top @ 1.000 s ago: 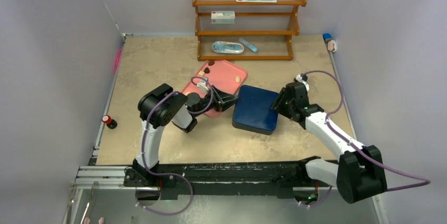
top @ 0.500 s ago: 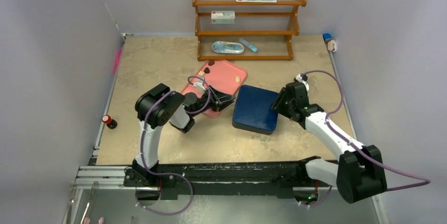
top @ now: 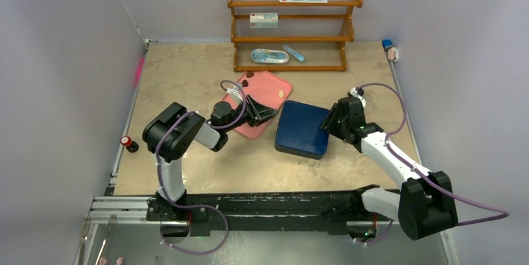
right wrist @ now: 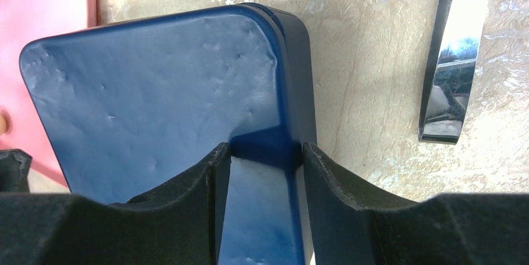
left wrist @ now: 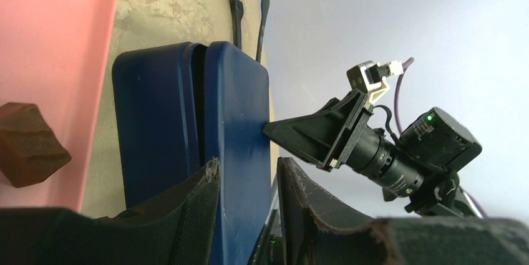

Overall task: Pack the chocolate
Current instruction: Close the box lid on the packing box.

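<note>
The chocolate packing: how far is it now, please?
Not finished. The blue box is shut, with both grippers near its edges: the left gripper is just short of it and the right gripper straddles its rim. Some chocolate pieces lie on the pink tray, so they remain unpacked.

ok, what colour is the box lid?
Dark navy blue, plain, no pattern. The box lid shows best in the right wrist view.

Black-and-white arms, purple cables

You've got a beige table: pink tray center, blue box at 4 o'clock, wooden shelf at 12.
</note>
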`<state>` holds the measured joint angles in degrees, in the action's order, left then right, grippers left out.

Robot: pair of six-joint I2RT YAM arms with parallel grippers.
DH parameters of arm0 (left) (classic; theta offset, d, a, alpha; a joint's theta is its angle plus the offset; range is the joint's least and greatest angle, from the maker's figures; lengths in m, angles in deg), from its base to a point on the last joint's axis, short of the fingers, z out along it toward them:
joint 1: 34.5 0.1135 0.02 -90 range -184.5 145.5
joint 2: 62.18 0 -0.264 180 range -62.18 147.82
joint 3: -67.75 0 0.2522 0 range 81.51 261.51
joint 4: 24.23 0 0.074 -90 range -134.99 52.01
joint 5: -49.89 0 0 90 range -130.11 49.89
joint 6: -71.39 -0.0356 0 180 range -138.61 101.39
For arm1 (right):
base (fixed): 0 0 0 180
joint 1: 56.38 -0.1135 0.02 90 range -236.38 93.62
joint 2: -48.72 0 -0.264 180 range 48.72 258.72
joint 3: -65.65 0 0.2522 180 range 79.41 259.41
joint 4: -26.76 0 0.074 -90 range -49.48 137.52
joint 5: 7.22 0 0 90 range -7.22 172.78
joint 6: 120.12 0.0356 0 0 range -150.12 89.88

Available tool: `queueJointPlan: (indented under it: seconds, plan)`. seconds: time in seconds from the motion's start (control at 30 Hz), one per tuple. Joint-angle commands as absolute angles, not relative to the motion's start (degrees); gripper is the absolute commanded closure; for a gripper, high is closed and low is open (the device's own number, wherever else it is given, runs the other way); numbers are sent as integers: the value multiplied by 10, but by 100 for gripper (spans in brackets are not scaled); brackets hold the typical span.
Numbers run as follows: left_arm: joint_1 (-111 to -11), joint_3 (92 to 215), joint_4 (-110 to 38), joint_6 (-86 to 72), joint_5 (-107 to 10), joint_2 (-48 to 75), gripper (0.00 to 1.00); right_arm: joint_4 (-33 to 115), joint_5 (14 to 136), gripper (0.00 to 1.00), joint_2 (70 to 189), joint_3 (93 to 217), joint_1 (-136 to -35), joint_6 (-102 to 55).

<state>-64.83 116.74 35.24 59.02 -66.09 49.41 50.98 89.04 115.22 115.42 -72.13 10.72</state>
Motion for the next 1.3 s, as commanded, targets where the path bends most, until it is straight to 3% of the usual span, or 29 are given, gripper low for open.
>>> queueJointPlan:
  seconds: [0.0, 0.47, 1.27]
  plan:
    - [-645, 1203, 229, 480, -681, 430, 61, 507, 893, 51, 1160, 1178, -725, 97]
    - [-646, 1270, 37, 352, -672, 412, 47, 511, 891, 50, 1163, 1183, -725, 92]
    - [-669, 1365, -32, 302, -689, 469, 45, 506, 886, 49, 1174, 1184, -725, 91]
